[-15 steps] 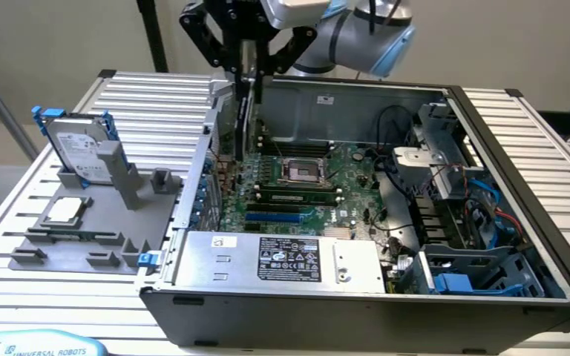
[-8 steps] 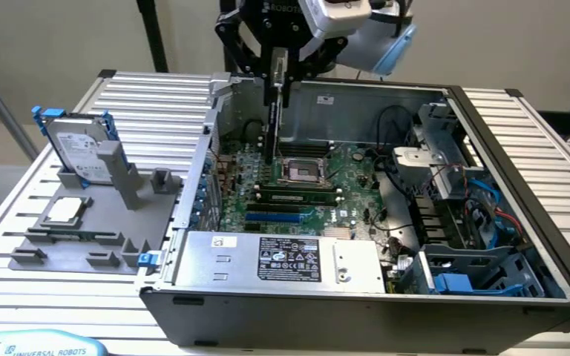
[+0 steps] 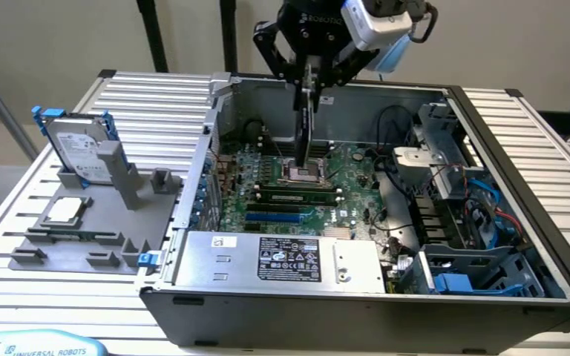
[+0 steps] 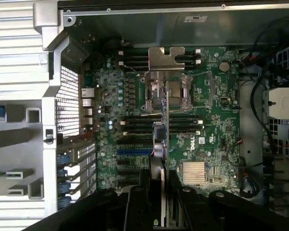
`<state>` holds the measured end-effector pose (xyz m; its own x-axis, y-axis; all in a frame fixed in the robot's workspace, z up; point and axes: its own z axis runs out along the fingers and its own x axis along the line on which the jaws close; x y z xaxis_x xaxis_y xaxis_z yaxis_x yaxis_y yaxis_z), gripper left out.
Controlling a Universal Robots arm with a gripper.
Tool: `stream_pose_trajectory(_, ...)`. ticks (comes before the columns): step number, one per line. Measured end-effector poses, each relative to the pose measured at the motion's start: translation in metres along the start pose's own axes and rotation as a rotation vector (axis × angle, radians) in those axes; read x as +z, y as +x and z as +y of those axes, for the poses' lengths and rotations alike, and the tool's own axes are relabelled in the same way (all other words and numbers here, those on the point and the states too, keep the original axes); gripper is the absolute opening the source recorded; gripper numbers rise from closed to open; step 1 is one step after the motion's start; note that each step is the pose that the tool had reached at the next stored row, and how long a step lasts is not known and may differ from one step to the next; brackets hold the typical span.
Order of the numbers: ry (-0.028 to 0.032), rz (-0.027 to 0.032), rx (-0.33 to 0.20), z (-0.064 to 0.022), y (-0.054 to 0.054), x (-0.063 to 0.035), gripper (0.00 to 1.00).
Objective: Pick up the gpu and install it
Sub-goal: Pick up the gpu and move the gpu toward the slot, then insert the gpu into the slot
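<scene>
**Card held on edge over the open computer**

Nearest in the exterior view lies a pale box marked Universal Robots [image 3: 38, 347], at the near edge of the counter [image 3: 27, 297]. Behind it stands the open computer case [image 3: 364, 315]. A silver power supply [image 3: 265, 259] sits against the case's near wall, and the green main board [image 3: 349, 185] lies beyond. On the exterior view's left, a grey holder [image 3: 77, 237] carries a small square chip [image 3: 67, 210] and a hard drive [image 3: 77, 148] in a blue frame.

Farther back, the tool [image 3: 310, 78] is closed on the gpu [image 3: 308, 119], pinching its upper edge from both faces. The card hangs upright and edge-on over the middle of the board. Whether its lower edge touches the board I cannot tell.

I judge the card to be light and stiff but fragile. It is best gripped on its flat faces near an edge, as here, with gentle pressure and no twisting.
</scene>
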<state>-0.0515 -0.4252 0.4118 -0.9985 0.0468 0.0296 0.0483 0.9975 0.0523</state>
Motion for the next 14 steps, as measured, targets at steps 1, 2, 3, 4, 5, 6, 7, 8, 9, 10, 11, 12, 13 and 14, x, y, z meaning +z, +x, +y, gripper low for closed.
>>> stream_pose_trajectory(1, 0.0, 0.0, 0.0, 0.0007, -0.004, 0.0015, 0.26)
stream_pose_trajectory(2, 0.0, 0.0, 0.0, 0.0012, -0.009, 0.003, 0.26)
stream_pose_trajectory(3, -0.0001, 0.0, 0.0, 0.0015, -0.014, 0.0045, 0.26)
stream_pose_trajectory(4, -0.0002, 0.0, 0.0, 0.0016, -0.018, 0.0062, 0.26)
stream_pose_trajectory(5, -0.0002, 0.0002, 0.0, 0.0017, -0.021, 0.0072, 0.26)
stream_pose_trajectory(6, 0.0, 0.0007, 0.0, 0.0017, -0.021, 0.0072, 0.26)
stream_pose_trajectory(7, 0.0, 0.0009, 0.0, 0.0017, -0.021, 0.0072, 0.26)
stream_pose_trajectory(8, 0.0001, 0.001, 0.0, 0.0017, -0.021, 0.0071, 0.26)
stream_pose_trajectory(9, 0.0002, 0.001, 0.0, 0.0017, -0.021, 0.0071, 0.26)
stream_pose_trajectory(10, 0.0001, 0.001, 0.0, 0.0017, -0.021, 0.0072, 0.26)
stream_pose_trajectory(11, 0.0001, 0.001, 0.0, 0.0017, -0.021, 0.0072, 0.26)
stream_pose_trajectory(12, 0.0001, 0.001, 0.0, 0.0017, -0.021, 0.0072, 0.26)
stream_pose_trajectory(13, 0.0001, 0.001, 0.0, 0.0017, -0.021, 0.0072, 0.26)
stream_pose_trajectory(14, 0.0001, 0.001, 0.0, 0.0017, -0.021, 0.0071, 0.26)
